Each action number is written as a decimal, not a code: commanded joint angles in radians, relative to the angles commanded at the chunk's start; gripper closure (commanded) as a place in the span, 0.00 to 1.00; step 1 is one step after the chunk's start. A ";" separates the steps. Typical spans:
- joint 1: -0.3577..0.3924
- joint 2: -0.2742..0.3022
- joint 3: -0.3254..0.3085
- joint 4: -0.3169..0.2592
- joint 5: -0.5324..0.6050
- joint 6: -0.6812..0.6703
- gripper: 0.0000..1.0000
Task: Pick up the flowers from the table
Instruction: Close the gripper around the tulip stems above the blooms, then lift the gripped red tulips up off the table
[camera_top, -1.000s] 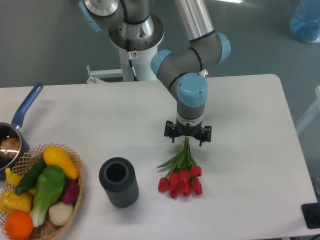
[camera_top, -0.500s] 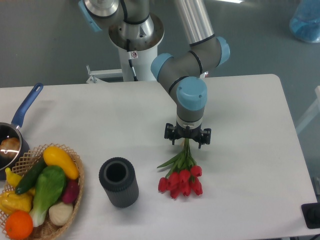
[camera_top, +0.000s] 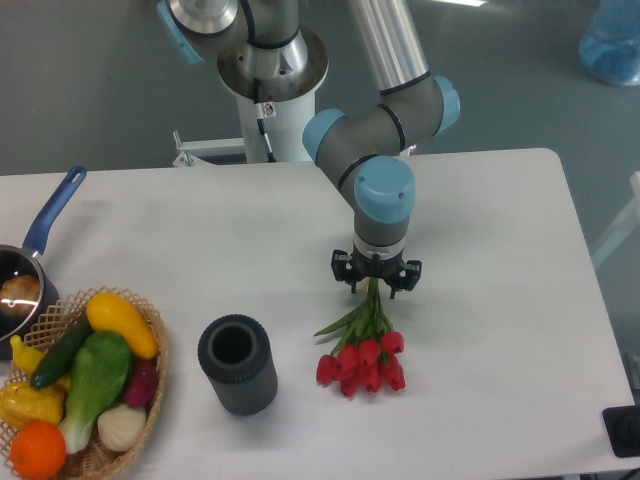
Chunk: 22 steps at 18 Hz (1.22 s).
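The flowers (camera_top: 362, 362) are a small bunch of red tulips with green stems and leaves. They lie on the white table (camera_top: 500, 250), heads toward the front edge and stems pointing back. My gripper (camera_top: 376, 288) points straight down over the stem ends. One finger stands on each side of the stems, with a small gap still showing. The bunch rests flat on the table. The stem tips are hidden under the gripper.
A dark grey cylindrical vase (camera_top: 237, 364) stands left of the flowers. A wicker basket (camera_top: 150, 385) of colourful vegetables sits at the front left. A blue-handled pan (camera_top: 40, 240) is at the left edge. The arm's base (camera_top: 272, 70) stands behind the table.
The gripper has come down slightly onto the stem ends and its fingers have drawn in a little. The flowers have not moved.
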 joint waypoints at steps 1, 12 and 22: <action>0.000 0.000 0.000 0.000 0.000 0.000 0.57; -0.006 0.002 0.002 -0.003 0.008 -0.003 0.87; -0.006 0.047 0.063 -0.017 0.002 -0.002 0.81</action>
